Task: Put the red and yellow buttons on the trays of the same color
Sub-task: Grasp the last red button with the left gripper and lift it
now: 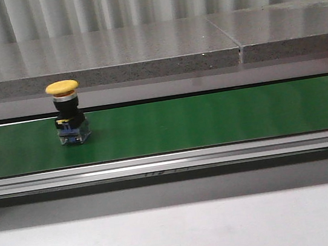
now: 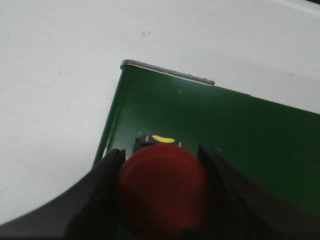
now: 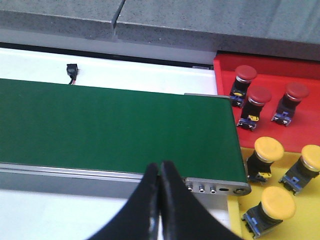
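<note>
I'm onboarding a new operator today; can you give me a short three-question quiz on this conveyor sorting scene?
1. True or false: the yellow button stands upright on the green belt.
2. How many buttons sit on the red tray: A) two B) three C) five?
3. Fill in: the left tool is shut on a ____ button.

Key: 1 true; 2 B; 3 red. The right tool is shut and holds nothing.

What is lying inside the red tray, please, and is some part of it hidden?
Three red buttons stand upright in the red tray, seen in the right wrist view. The tray runs past the picture's edge there, so anything further along it cannot be seen.
</note>
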Robot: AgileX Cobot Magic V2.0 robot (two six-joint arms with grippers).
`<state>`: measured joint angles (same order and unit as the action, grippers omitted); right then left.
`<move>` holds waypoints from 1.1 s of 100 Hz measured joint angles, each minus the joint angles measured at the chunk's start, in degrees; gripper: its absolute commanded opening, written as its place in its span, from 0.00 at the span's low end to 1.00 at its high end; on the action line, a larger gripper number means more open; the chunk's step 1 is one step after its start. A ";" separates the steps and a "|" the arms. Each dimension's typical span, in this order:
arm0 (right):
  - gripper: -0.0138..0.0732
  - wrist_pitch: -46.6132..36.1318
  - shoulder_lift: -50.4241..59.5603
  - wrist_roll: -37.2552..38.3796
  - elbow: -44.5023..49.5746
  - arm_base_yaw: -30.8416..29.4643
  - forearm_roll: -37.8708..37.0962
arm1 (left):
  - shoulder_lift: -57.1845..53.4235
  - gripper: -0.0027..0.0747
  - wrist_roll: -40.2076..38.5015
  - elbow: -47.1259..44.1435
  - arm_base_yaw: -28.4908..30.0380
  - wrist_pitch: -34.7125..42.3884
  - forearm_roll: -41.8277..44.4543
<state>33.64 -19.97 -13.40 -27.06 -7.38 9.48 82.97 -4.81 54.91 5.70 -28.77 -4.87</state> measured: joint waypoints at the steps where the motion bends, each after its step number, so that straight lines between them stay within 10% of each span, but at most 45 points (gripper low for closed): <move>1: 0.08 0.00 0.00 0.00 0.00 0.00 0.00 | 0.22 0.33 0.00 0.00 0.00 -0.13 0.00; 14: 0.08 0.00 0.00 0.00 0.00 0.00 0.00 | 1.86 0.40 0.00 0.00 0.00 -0.47 0.09; 31: 0.08 0.00 0.00 0.00 0.00 0.00 0.00 | 2.10 0.78 0.00 0.00 0.00 -0.47 0.09; 42: 0.08 0.00 0.00 0.00 0.00 0.00 0.00 | 2.10 0.80 0.00 0.00 -0.08 0.05 0.09; 75: 0.08 0.00 0.00 0.00 0.00 0.00 0.00 | -4.64 0.60 0.45 0.00 -5.11 3.65 4.02; 99: 0.08 0.00 0.00 0.00 0.00 0.00 0.00 | -12.20 0.01 1.21 -1.54 -9.55 3.89 6.14; 110: 0.08 0.00 0.00 0.00 0.00 0.00 0.00 | -15.86 0.01 1.55 -3.67 -11.92 3.89 6.42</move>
<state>33.64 -19.97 -13.40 -27.06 -7.38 9.48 67.11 -3.27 51.24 -6.22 -24.88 1.55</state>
